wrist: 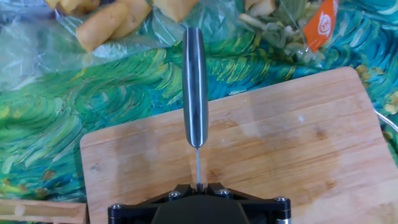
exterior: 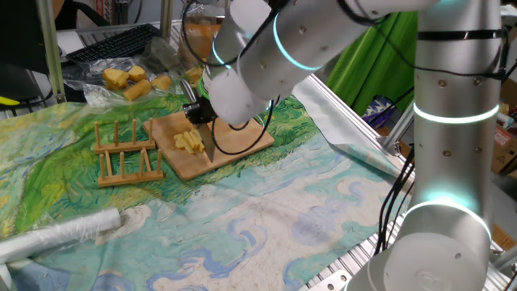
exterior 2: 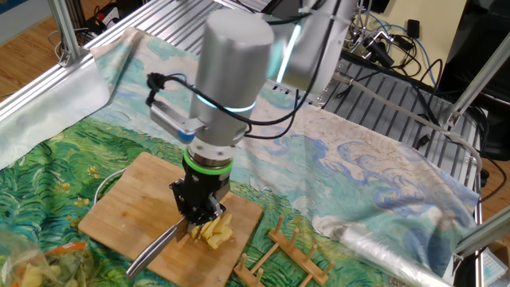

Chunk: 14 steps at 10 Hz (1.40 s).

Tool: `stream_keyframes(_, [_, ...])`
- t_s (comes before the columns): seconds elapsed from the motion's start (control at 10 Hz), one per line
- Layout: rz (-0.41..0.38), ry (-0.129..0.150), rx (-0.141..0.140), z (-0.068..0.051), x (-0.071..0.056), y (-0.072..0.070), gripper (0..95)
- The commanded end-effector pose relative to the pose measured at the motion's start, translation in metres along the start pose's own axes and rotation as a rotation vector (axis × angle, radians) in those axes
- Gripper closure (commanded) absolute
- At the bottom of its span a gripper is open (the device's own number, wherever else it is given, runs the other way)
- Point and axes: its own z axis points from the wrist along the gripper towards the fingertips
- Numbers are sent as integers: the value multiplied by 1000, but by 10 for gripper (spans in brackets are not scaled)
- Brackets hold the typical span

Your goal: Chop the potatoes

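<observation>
The fingers (exterior 2: pixel 197 217) are clamped on a knife (wrist: pixel 194 87), blade down beside the potatoes (exterior 2: pixel 213 231) on the cutting board (exterior 2: pixel 127 211). Knife's long axis runs toward the board's far edge. Hand view doesn't catch the sticks, both fixed ones do.

Surface (exterior: pixel 266 226) under green-blue painted cloth (exterior: pixel 48 170). On it: bamboo cutting board (exterior: pixel 242 139), wooden rack (exterior: pixel 125 153) just beside, clear plastic roll (exterior: pixel 56 234) at near edge, bagged yellow chunks (exterior: pixel 129 81) behind.
</observation>
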Motion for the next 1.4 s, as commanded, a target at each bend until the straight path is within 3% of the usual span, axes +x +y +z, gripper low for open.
stream_keyframes(0.1, [-20, 32, -30, 9, -1, 3, 950])
stream_keyframes(0.6, [-25, 56, -22, -2, -3, 6, 950])
stream_keyframes(1.4, [-27, 56, -18, 0, -2, 8, 950])
